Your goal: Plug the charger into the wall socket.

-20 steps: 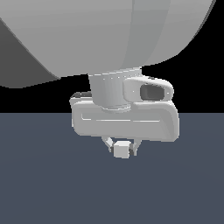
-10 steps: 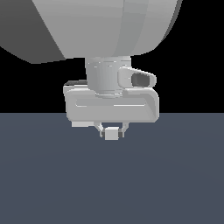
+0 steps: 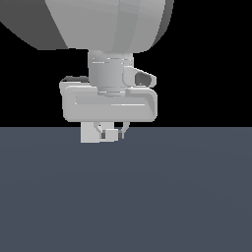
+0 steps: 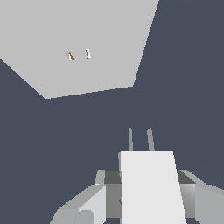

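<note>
A simulated scene with one robot arm above a flat dark grey-blue floor, black background behind.

In the exterior view, the arm's large pale body fills the top of the frame. Its gripper [image 3: 112, 132] hangs low, just above the floor's far edge, clenched on the charger [image 3: 111, 134], a small white block seen between the two short fingers. A pale blocky shape sits just beside the charger toward the exterior view's left; what it is cannot be told from here.

In the wrist view, the charger [image 4: 151, 186] appears as a white block held between the fingers [image 4: 94, 203], with two thin grey prongs [image 4: 150, 139] sticking out from its front face. Ahead of the prongs, well apart from them, stands the socket [image 4: 105, 39], a flat white plate with two tiny dark holes [image 4: 78, 55] at its centre. The holes lie off to one side of the line the prongs point along, and the plate looks skewed in this view.

Compared with one second ago, the arm has shifted toward the exterior view's left and its hand has turned to face the camera more squarely, with the charger kept in the same grasp. This looks like the carrying and aligning stage: the prongs are not yet lined up with the holes, and insertion has not begun.
</note>
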Controlling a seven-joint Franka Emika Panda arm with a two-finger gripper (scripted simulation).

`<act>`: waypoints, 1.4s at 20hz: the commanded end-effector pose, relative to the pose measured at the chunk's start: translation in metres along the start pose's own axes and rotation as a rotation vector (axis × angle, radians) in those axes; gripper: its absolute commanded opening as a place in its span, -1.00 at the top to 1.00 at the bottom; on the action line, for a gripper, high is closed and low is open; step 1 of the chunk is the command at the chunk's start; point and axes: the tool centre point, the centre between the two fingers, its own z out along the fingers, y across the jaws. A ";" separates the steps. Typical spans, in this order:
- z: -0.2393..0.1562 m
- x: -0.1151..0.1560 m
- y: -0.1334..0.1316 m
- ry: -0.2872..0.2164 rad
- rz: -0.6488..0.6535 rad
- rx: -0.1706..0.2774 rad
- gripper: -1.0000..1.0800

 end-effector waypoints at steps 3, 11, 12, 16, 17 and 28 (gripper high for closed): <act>-0.006 0.012 -0.014 -0.001 -0.073 0.032 1.00; -0.012 0.023 -0.029 -0.004 -0.149 0.065 1.00; -0.012 0.024 -0.030 -0.005 -0.153 0.068 1.00; -0.012 0.024 -0.032 -0.006 -0.162 0.071 1.00; -0.012 0.024 -0.032 -0.006 -0.162 0.071 1.00; -0.008 0.035 -0.034 -0.006 -0.161 0.071 1.00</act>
